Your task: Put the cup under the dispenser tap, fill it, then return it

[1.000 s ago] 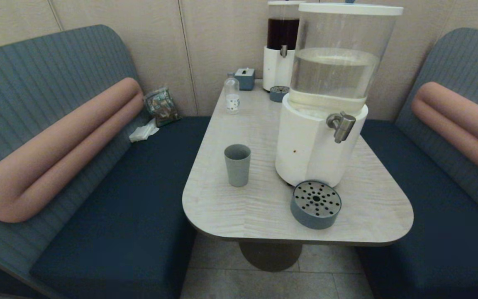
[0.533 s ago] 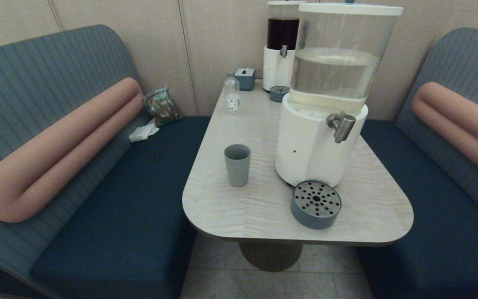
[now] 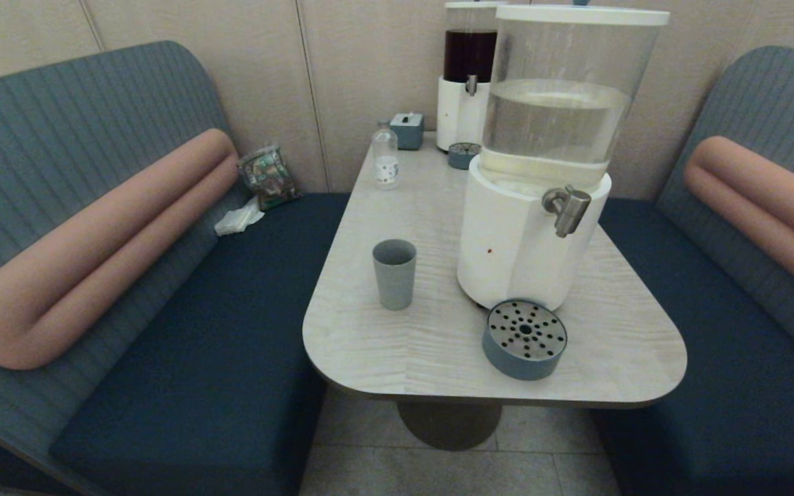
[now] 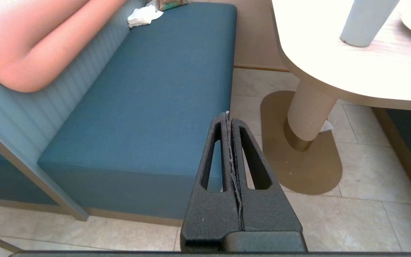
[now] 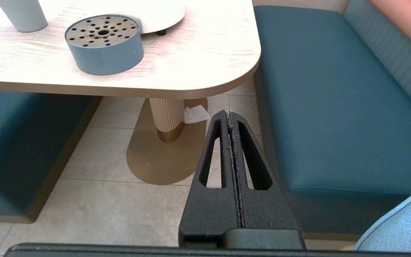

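Observation:
The grey-blue cup (image 3: 394,273) stands upright on the table (image 3: 611,358), left of the white-based dispenser (image 3: 517,241). Its lower part also shows in the left wrist view (image 4: 364,21) and the right wrist view (image 5: 21,16). The steel dispenser tap (image 3: 566,208) juts from the dispenser's front right, no cup under it. My left gripper (image 4: 229,119) is shut and empty, low over the floor beside the left bench. My right gripper (image 5: 229,117) is shut and empty, low by the right bench. Neither arm shows in the head view.
A round grey-blue drip tray (image 3: 525,339) with a perforated steel top sits at the table's front, also in the right wrist view (image 5: 104,43). A small clear bottle (image 3: 385,155), a tissue box (image 3: 407,129) and a dark-liquid dispenser (image 3: 467,76) stand at the back. Benches flank the table.

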### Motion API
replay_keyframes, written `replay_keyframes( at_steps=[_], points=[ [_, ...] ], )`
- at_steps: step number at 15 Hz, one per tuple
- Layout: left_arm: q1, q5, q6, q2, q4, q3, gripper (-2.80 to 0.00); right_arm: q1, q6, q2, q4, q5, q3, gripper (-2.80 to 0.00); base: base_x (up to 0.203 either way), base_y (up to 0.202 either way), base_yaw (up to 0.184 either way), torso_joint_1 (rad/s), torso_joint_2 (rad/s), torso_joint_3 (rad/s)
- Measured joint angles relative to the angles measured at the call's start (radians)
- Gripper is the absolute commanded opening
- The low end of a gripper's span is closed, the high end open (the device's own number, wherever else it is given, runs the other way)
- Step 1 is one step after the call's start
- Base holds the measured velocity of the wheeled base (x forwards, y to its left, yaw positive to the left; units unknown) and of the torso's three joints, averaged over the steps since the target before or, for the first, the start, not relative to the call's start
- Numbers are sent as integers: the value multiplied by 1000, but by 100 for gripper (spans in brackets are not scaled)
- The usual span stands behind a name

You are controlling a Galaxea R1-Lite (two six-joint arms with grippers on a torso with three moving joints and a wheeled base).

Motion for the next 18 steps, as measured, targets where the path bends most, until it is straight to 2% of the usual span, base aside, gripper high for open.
replay_keyframes(
  at_steps=[18],
  points=[
    [0, 0, -1, 1, 0, 0, -280, 0, 0, 0, 0, 0, 0, -280, 0, 0, 0, 0, 0, 0]
  ],
)
